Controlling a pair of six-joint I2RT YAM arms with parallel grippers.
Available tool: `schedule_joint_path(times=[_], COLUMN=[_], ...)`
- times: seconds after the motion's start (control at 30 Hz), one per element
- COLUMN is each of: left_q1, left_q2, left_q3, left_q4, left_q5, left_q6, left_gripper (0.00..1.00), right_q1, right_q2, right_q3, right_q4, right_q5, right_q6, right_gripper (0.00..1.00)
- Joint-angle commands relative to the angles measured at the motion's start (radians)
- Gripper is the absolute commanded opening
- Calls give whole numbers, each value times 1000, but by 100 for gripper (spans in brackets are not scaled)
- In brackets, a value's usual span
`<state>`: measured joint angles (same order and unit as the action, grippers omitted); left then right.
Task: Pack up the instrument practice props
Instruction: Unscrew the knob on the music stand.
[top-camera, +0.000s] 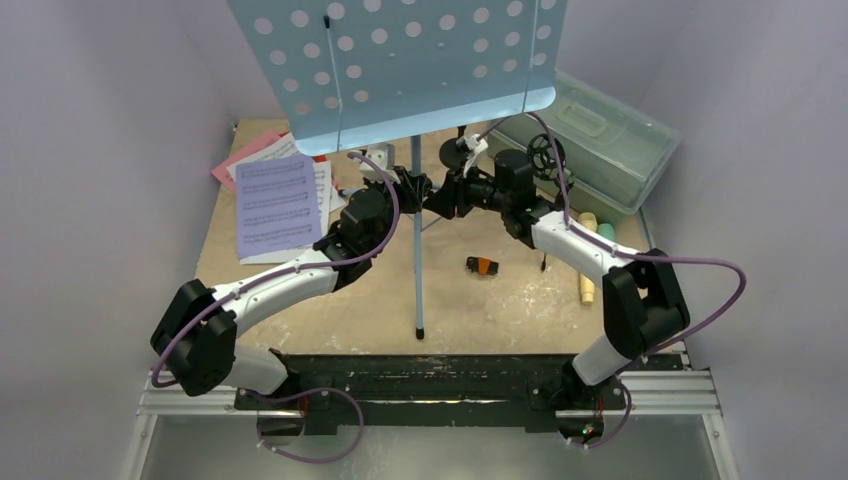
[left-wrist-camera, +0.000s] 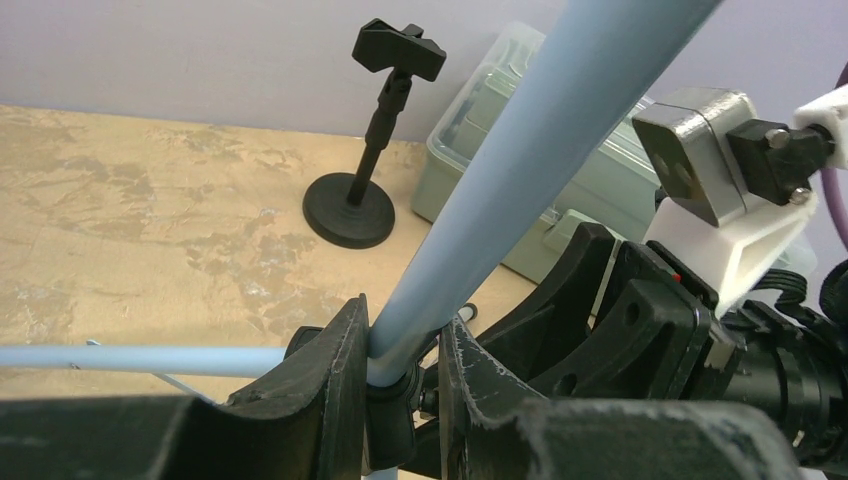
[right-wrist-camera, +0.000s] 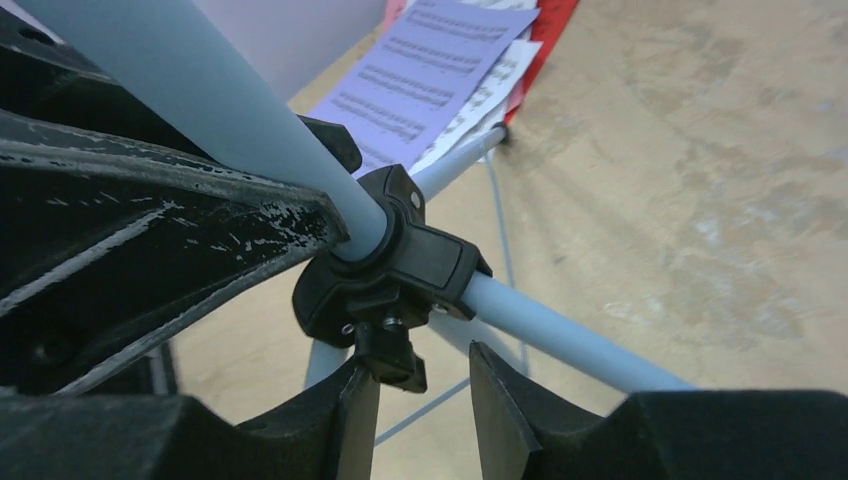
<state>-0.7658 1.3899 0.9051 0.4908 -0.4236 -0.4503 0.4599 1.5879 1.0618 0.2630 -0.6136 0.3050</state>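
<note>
**Top-heavy stand gripped at its hub, clamp knob between the right fingers**

The sheet-music rack (top-camera: 400, 70) stands in the middle of the table (top-camera: 500, 300) on its pole (top-camera: 416, 240), with a wide perforated plate high above a narrow footing. I judge it light but top-heavy and apt to swing, so the hold belongs low on the stiff tube, not on the thin plate. The left gripper (left-wrist-camera: 400, 335) is clenched on the pole just above the black collar (right-wrist-camera: 400, 260), which suits that. The tripod legs (right-wrist-camera: 560, 335) are slim tubes with thin wire braces that would likely bend if pried. The music pages (top-camera: 275, 205) lie flat at the left. They look limp and are best taken by an edge. The mic holder (left-wrist-camera: 375, 130) looks rigid, and its stem is the obvious grip. The toy microphones (top-camera: 590, 255) lie beside the case (top-camera: 590, 135). They look smooth and liable to roll. The knob (right-wrist-camera: 390, 355) under the collar is small and hard. The right gripper (right-wrist-camera: 425, 375) straddles it with jaws part-way apart, one against the knob and a gap at the other.

The rack's top is cut off, and the plate screens the table behind it. I cannot tell how many pages are stacked, nor what the small orange-and-black piece (top-camera: 482, 265) is
</note>
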Motion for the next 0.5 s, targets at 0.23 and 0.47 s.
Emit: schedule_joint_path(times=[0.23, 0.47], left_q1=[-3, -4], left_q2=[-34, -31], left_q3=[6, 7], left_q4=[-21, -22], left_q5=[21, 24], left_q6=[-111, -116], left_gripper=[0, 0], right_q1=[97, 104], right_q2=[-110, -158], right_q3=[40, 8], right_q4=[-81, -59], right_q5=[301, 303], right_q6=[-474, -580], right_gripper=[28, 25])
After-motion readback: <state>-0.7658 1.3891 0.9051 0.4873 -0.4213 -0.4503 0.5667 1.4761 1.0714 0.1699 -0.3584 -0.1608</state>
